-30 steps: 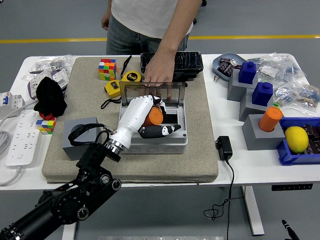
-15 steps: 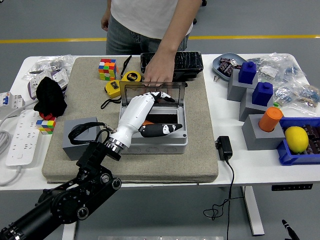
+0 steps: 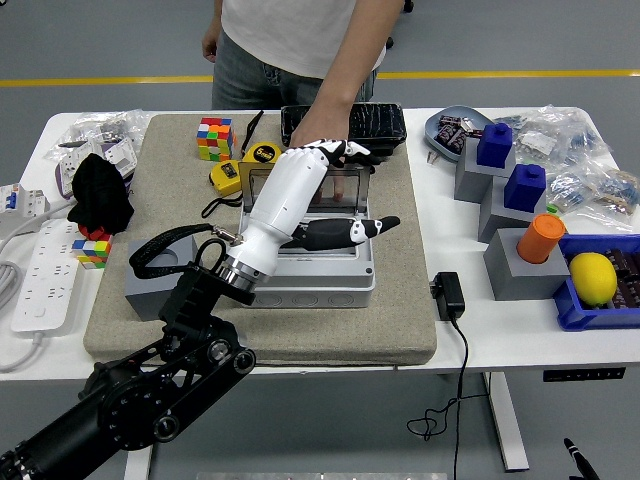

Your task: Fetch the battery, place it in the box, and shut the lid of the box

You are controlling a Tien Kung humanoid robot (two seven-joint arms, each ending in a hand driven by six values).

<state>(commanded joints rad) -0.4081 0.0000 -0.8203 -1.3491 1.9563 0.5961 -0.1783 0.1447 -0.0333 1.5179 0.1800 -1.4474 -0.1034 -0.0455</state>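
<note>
White left robot hand [image 3: 322, 190] open, fingers spread over grey box [image 3: 312, 262], person's hand [image 3: 318, 128] at clear lid [image 3: 345, 178].

The left hand [image 3: 320, 195] covers most of the box [image 3: 310, 265], so its inside and any battery cannot be seen; the person's hand [image 3: 312, 135] is partly hidden behind it. The person is cut off above the waist by the far edge.
</note>
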